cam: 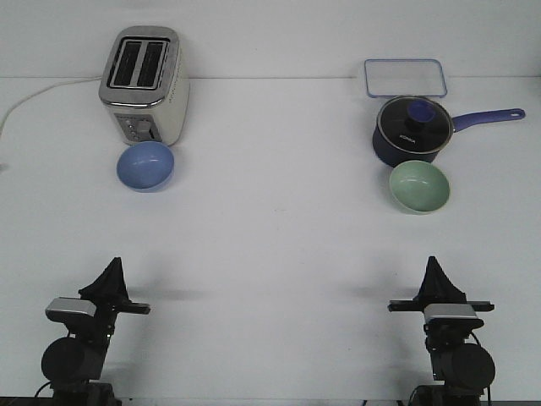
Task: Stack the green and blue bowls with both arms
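Observation:
The light blue bowl (145, 166) sits upright on the white table at the left, right in front of a toaster. The pale green bowl (419, 186) sits upright at the right, just in front of a saucepan. Both bowls are empty and far apart. My left gripper (115, 269) is near the front left of the table, well short of the blue bowl. My right gripper (434, 266) is near the front right, well short of the green bowl. Both grippers point forward with their fingers together and hold nothing.
A cream and chrome toaster (144, 85) stands at the back left, its white cord (34, 95) trailing left. A dark navy saucepan (407, 134) with glass lid and long handle stands at the back right. A clear lidded container (405, 78) lies behind it.

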Tool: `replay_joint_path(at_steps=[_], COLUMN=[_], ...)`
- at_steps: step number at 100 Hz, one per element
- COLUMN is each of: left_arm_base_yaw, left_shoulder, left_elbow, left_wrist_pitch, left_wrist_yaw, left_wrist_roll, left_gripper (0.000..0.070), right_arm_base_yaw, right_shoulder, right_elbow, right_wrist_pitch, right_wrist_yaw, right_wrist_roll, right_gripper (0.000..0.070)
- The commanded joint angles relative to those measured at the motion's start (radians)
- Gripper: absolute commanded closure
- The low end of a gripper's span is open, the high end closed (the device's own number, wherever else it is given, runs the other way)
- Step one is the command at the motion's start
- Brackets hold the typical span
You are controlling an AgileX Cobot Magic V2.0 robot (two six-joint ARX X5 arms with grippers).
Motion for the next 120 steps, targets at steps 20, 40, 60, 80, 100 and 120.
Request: replay_joint_path(at_steps=[20, 40, 60, 80, 100, 120], left_arm_base_yaw=[0.001, 0.001, 0.001, 0.001, 0.001, 0.001], left_shoulder=[-0.002, -0.002, -0.002, -0.002, -0.002, -0.002], left_elbow=[-0.019, -0.019, -0.019, -0.019, -0.019, -0.019], left_wrist_pitch=[0.010, 0.010, 0.010, 0.010, 0.010, 0.010], left_wrist_yaw=[-0.002, -0.002, -0.002, -0.002, -0.002, -0.002], left_wrist_roll=[0.008, 0.008, 0.008, 0.008, 0.008, 0.008], left_gripper=[0.0689, 0.0690, 0.0689, 0.0689, 0.0689, 0.0689], right_arm_base_yaw=[0.002, 0.002, 0.002, 0.002, 0.002, 0.002], right_shoulder=[-0.002, -0.002, -0.002, -0.001, 0.053, 0.190], right_elbow=[-0.002, -0.002, 0.023, 0.124, 0.277, 0.471], right_wrist_pitch=[0.010, 0.017, -0.004, -0.138, -0.307, -0.477], right_wrist_yaw=[0.000, 0.001, 0.002, 0.008, 0.011, 0.011], right_wrist_roll=[0.010, 0.009, 0.009, 0.001, 0.001, 0.002], right_gripper=[0.0700, 0.0700, 0.0700, 0.0700, 0.0700, 0.0700])
